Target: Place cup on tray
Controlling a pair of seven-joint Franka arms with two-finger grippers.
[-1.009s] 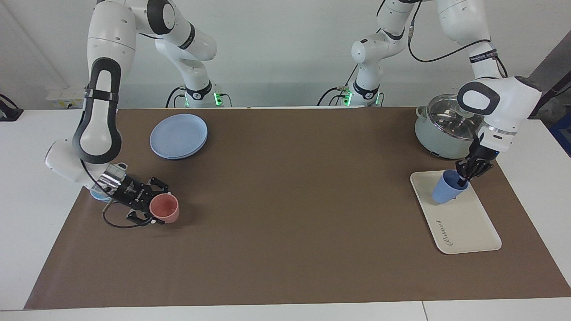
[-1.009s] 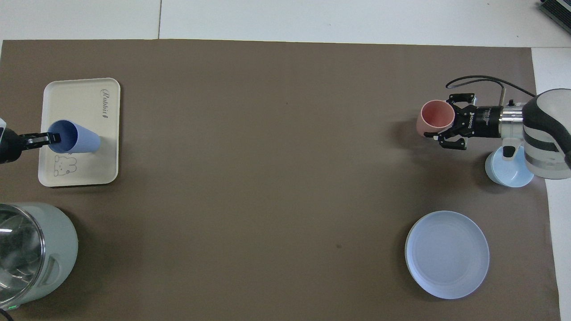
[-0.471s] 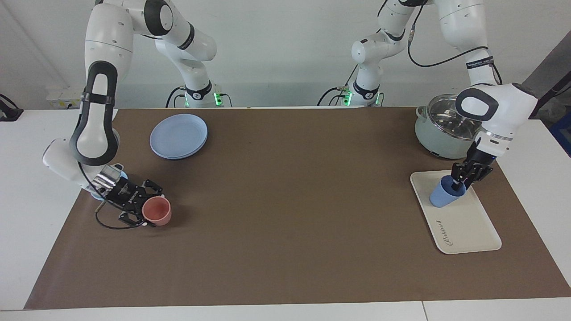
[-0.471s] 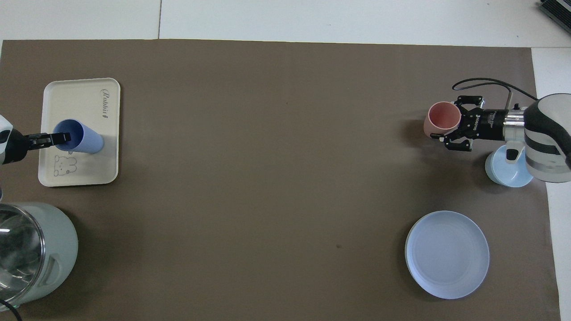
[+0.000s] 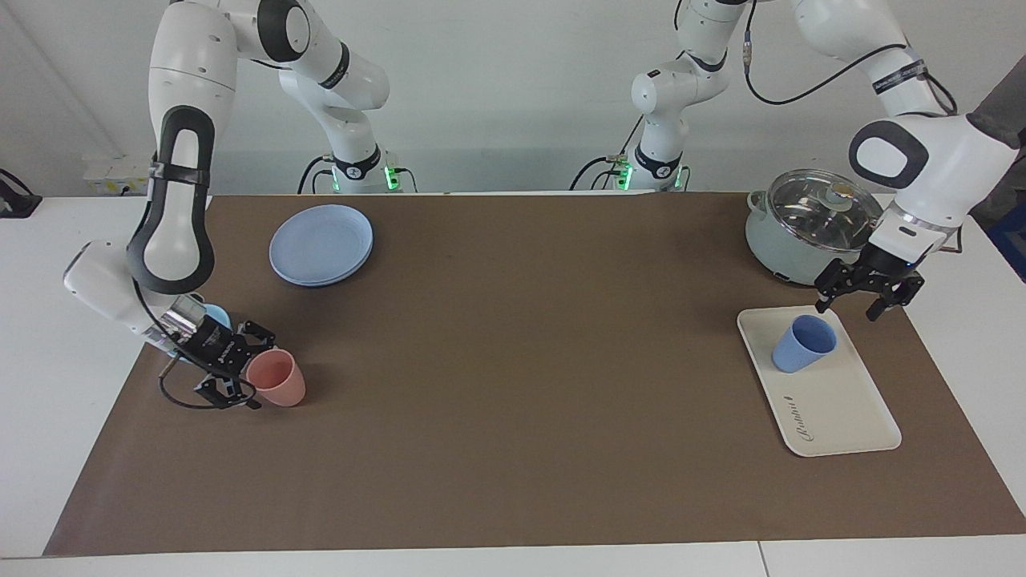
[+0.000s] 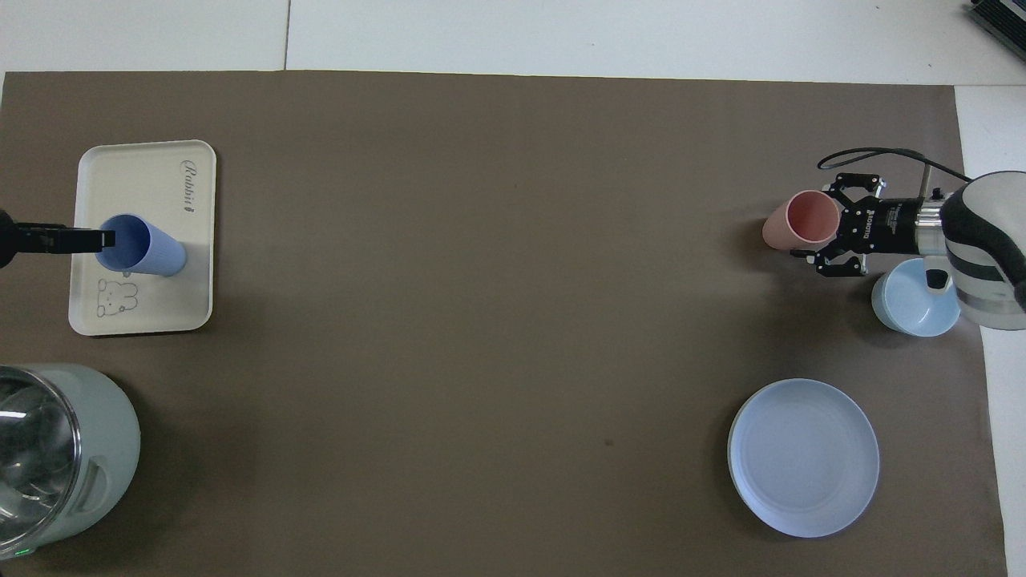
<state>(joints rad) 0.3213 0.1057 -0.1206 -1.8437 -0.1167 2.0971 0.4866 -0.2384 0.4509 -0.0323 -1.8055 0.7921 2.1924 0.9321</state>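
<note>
The periwinkle-blue cup (image 5: 804,343) (image 6: 143,247) stands upright on the cream tray (image 5: 842,409) (image 6: 160,304), in the tray's half nearer the robots. My left gripper (image 5: 848,311) (image 6: 100,239) hangs open above the tray's end nearest the pot, clear of the cup and holding nothing. At the right arm's end of the table, my right gripper (image 5: 250,369) (image 6: 830,228) lies low and open. A pink cup (image 5: 275,379) (image 6: 805,223) stands on the mat at its fingertips.
A lidded grey-green pot (image 5: 801,228) (image 6: 48,457) stands next to the tray, nearer the robots. A round blue plate (image 5: 321,243) (image 6: 803,457) and a light-blue bowl (image 5: 212,316) (image 6: 914,300) sit at the right arm's end, the bowl partly under that arm.
Both grippers opened. The left one let go of the blue cup, which settled upright on the tray, and rose away. The right one released the pink cup onto the mat.
</note>
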